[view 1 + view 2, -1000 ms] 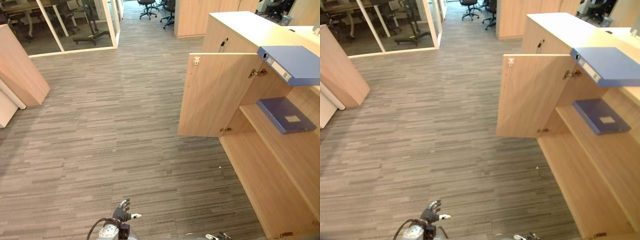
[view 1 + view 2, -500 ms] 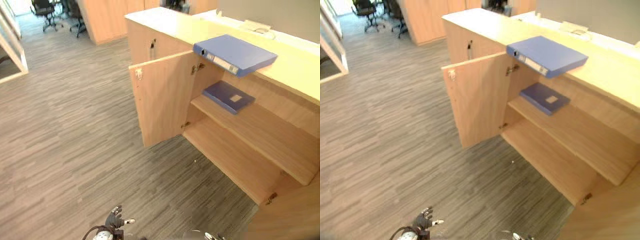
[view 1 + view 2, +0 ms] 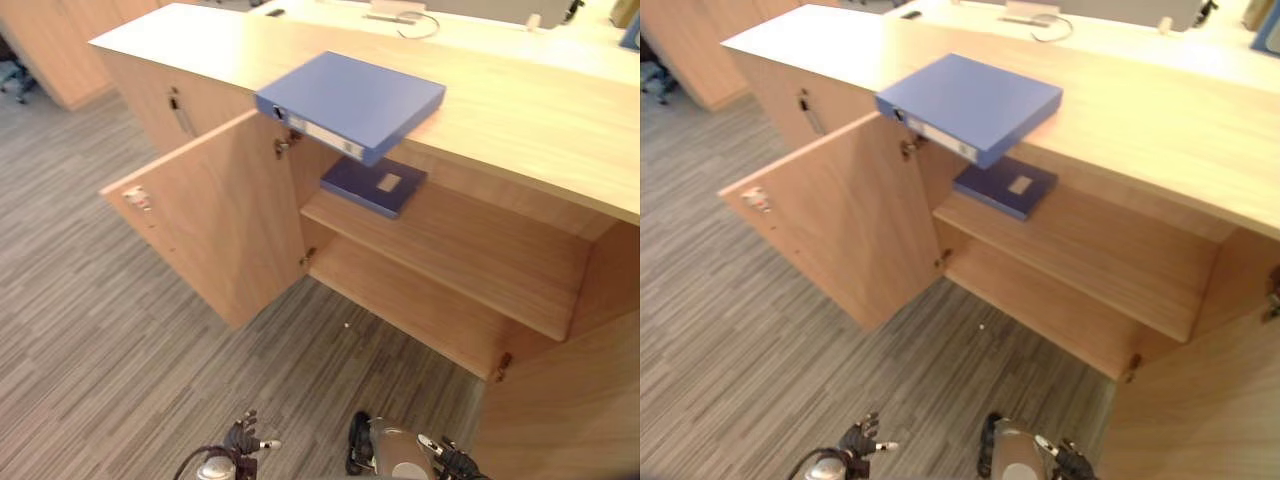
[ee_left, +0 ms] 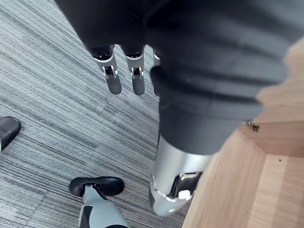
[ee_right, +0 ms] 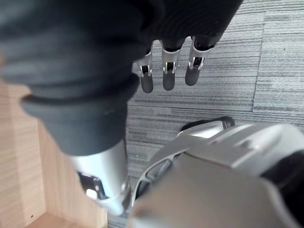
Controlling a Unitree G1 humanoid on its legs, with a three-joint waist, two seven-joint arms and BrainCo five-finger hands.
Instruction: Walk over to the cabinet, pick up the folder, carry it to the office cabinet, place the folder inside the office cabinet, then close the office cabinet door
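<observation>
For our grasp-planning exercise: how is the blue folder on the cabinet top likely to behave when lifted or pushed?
The folder looks thick and hard-covered, so probably stiff, not floppy. Its spine end overhangs the front of the cabinet top, so an outward push might tip it off. Its smooth cover may be slippery.

Both head views look steeply down on the open cabinet [image 3: 520,110] from standing height, sharing nearly the same scene. The wrist views point down at the carpet [image 4: 47,95].
</observation>
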